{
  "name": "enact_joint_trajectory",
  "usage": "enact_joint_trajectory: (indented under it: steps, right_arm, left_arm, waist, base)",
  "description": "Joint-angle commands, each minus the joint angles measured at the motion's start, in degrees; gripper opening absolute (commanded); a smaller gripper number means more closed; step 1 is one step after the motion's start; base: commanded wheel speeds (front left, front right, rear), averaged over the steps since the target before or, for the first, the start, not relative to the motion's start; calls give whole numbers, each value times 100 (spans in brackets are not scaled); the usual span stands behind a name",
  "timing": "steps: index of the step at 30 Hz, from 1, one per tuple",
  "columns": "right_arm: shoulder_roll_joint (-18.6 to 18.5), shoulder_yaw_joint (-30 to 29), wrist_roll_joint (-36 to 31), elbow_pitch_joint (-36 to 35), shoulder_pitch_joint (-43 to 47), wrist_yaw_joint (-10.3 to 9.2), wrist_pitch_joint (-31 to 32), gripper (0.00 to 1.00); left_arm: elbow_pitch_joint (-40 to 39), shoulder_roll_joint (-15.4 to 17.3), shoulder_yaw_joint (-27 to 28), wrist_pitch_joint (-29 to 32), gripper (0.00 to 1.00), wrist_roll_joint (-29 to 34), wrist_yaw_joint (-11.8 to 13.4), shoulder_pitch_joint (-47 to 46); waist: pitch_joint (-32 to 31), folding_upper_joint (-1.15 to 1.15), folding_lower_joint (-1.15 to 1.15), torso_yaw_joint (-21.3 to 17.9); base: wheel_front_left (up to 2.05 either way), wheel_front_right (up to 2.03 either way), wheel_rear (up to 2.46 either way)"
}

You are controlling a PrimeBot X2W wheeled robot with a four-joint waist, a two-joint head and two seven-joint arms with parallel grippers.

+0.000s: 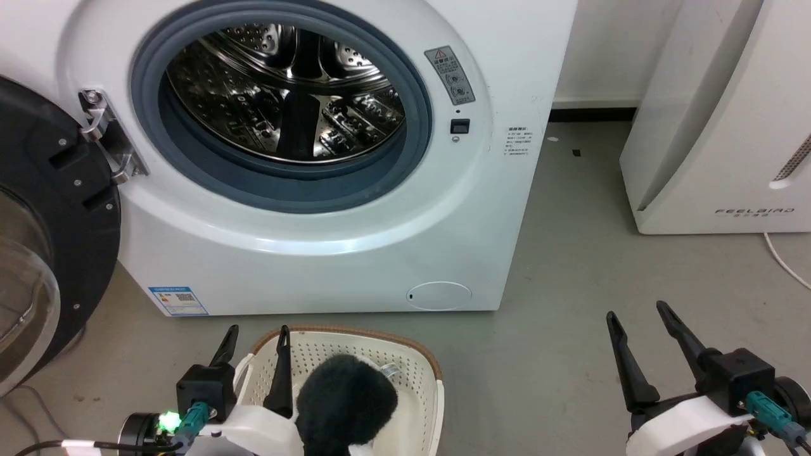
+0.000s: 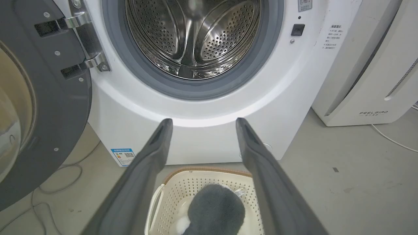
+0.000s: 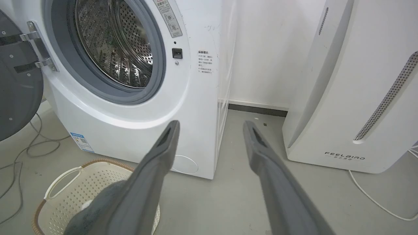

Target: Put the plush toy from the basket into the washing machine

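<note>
One plush toy point(image 1: 345, 399) in one basket point(image 1: 419, 380); one washing machine point(image 1: 317, 266).

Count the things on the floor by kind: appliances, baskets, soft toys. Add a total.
Appliances: 2, the washing machine and the white unit
Basket: 1
Soft toy: 1
Total: 4

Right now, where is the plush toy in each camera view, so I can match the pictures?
Head view: plush toy at bottom centre, inside the basket.
Left wrist view: plush toy at bottom centre, between the open jaws of the left gripper.
Right wrist view: plush toy at lower left, partly behind one jaw of the right gripper.
Shared landmark: the blue label low on the washing machine front.
</note>
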Motion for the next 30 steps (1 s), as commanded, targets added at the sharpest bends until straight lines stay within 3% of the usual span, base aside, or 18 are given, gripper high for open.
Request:
enact_joint_trajectory:
  steps: [1,30]
  right_arm:
    - [0,-13,52,-44,-58,-1,-73,100]
    - [-1,-34,126,-313,-361,-2,-418,100]
  left_arm:
    - [69,2,-22,-56,100,-45,-4,-137]
    - [2053,75,-323,-403,100,-305,-202,-1253]
  waist:
    - [57,0,0,-11]
    - [1186,0,0,-289]
  base:
    - [0,0,0]
    - [0,0,0]
